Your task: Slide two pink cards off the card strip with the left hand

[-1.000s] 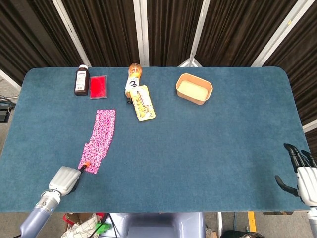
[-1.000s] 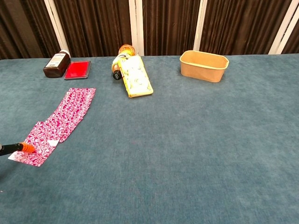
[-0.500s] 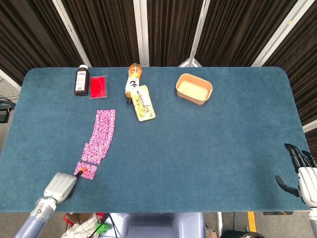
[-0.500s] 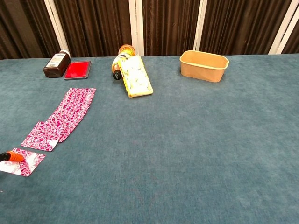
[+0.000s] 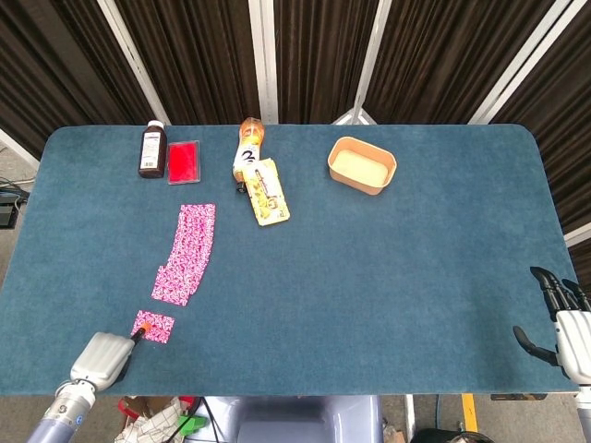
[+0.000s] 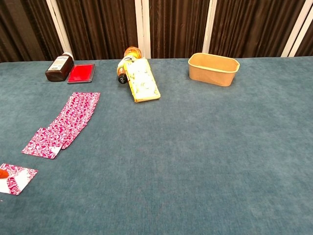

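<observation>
Left hand (image 5: 102, 354) sits at the table's (image 5: 388, 268) front-left corner, one orange fingertip (image 5: 146, 326) pressing a lone pink card (image 5: 153, 326), grasping nothing. That card lies apart from the card strip (image 5: 187, 252). Right hand (image 5: 561, 318) hovers above the front-right edge, fingers spread.

Blue table (image 5: 388, 268) (felt-topped) carries card strip (image 5: 187, 251), loose pink card (image 5: 153, 326), bottle (image 5: 152, 149), tub (image 5: 362, 164).

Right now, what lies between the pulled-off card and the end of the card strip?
Only bare blue table: both views show a gap between the pulled-off card and the card strip.
</observation>
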Robot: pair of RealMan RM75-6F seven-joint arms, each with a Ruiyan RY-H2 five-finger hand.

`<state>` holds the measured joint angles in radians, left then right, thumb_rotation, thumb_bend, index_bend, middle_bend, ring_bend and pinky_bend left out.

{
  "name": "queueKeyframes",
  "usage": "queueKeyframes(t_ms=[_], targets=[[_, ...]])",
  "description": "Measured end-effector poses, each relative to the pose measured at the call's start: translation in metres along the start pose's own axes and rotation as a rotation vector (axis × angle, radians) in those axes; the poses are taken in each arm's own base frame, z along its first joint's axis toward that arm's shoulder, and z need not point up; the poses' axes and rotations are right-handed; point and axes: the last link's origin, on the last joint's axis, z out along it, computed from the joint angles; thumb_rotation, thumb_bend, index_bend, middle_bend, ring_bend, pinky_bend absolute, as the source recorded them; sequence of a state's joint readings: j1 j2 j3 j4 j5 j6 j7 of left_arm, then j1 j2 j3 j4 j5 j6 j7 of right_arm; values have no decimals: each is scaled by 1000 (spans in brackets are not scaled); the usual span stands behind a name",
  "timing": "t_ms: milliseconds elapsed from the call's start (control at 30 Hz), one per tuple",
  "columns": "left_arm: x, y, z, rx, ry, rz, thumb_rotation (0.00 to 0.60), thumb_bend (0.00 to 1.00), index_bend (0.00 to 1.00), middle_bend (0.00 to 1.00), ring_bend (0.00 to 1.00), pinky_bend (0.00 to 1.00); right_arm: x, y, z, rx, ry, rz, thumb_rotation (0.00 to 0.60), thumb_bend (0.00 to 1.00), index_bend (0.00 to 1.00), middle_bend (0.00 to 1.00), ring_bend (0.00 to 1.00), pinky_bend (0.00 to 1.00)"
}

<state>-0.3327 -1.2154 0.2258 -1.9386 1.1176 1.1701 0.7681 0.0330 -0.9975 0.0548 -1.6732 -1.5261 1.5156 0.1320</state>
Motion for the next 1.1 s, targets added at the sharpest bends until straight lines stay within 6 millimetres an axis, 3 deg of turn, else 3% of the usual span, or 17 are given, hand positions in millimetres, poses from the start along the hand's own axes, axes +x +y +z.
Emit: queueKeyframes(t_ms=[200, 533, 767, 1100], targets=[[7, 2, 0, -24, 44, -10, 600, 958, 121, 830, 770, 651, 0, -1, -1, 4, -1, -2, 600, 312, 0, 126, 261, 137], [39, -1, 4, -75, 207, -59, 600, 954, 121, 830, 770, 651, -1, -1, -1, 4, -8, -3, 600, 313, 0, 126, 261, 137], [49, -9, 28, -29, 158, -44, 600, 954, 119, 829, 770, 651, -2, -2, 0, 3, -12, -7, 600, 312, 0, 126, 262, 137], [53, -1, 64, -39, 85, -42, 600, 954, 119, 830, 770, 651, -3, -1, 0, -1, -16, -9, 600, 313, 0, 126, 261, 137]])
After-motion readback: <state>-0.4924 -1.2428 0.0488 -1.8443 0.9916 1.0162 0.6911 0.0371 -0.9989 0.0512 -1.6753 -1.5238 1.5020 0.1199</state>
